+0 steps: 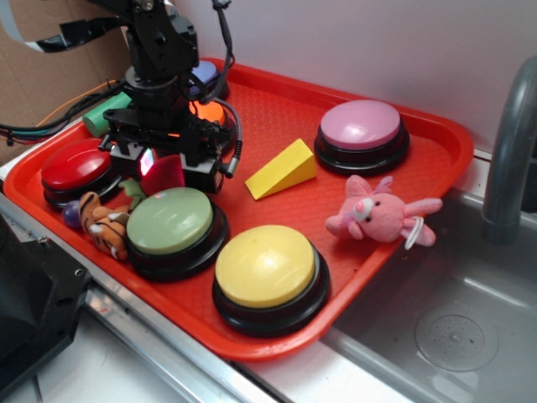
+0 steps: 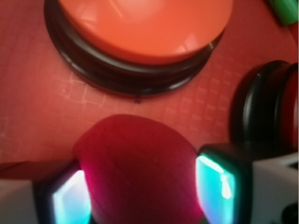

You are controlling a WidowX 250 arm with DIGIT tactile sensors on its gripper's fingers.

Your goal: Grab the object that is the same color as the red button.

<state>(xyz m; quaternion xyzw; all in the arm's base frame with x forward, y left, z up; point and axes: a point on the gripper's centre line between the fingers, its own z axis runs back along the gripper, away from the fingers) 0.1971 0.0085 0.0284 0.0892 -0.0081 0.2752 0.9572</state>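
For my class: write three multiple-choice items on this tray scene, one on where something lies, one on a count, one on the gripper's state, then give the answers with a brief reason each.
1. The yellow wedge lies
A. in the sink
B. on the red tray, near its middle
C. on top of the pink button

2. How many dome buttons show in the exterior view?
A. four
B. five
C. six

3. The gripper is
A. starting to close around the fuzzy red ball
B. empty, fully closed
C. holding the pink rabbit

Answers: 1 B, it rests on bare tray. 2 C: red, green, yellow, pink, orange, blue. 3 A, both fingers flank the ball.
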